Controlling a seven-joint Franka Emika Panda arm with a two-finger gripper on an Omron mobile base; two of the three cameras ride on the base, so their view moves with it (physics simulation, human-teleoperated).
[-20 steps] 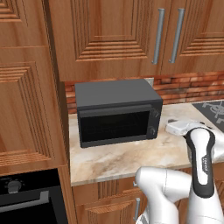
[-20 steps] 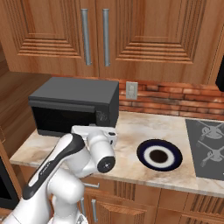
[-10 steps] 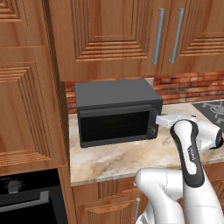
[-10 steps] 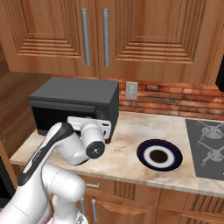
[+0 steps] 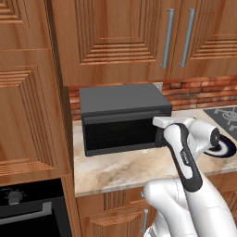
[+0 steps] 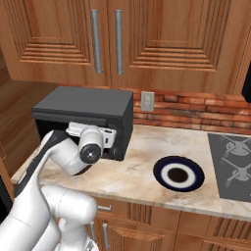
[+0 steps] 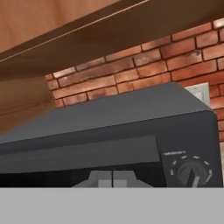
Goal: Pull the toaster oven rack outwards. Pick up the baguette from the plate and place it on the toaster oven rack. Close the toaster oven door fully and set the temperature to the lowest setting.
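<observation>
I see the plate (image 6: 178, 174) well off to the claw's right on the counter (image 6: 142, 162), navy rim around a white centre with a dark spot in the middle; no bread on it that I can make out. In the left base view a good part of the plate (image 5: 226, 149) shows past the arm's wrist.

The toaster oven (image 5: 122, 118) sits right ahead of the claw, its door (image 5: 118, 134) looking upright and closed from the left; what lies in the cavity is hidden behind the dark window.

Since half a second ago the arm has swung further left, so the hand now sits against the oven's front right corner, where earlier it was out over the counter.

The claw (image 7: 112, 178) is clenched, fingertips together, holding nothing. In the hand view it sits just below the door's upper edge, with a dial (image 7: 190, 172) on the control strip off to its right. From the right base view the hand itself covers the strip, and I cannot tell whether the fingertips touch the door.
</observation>
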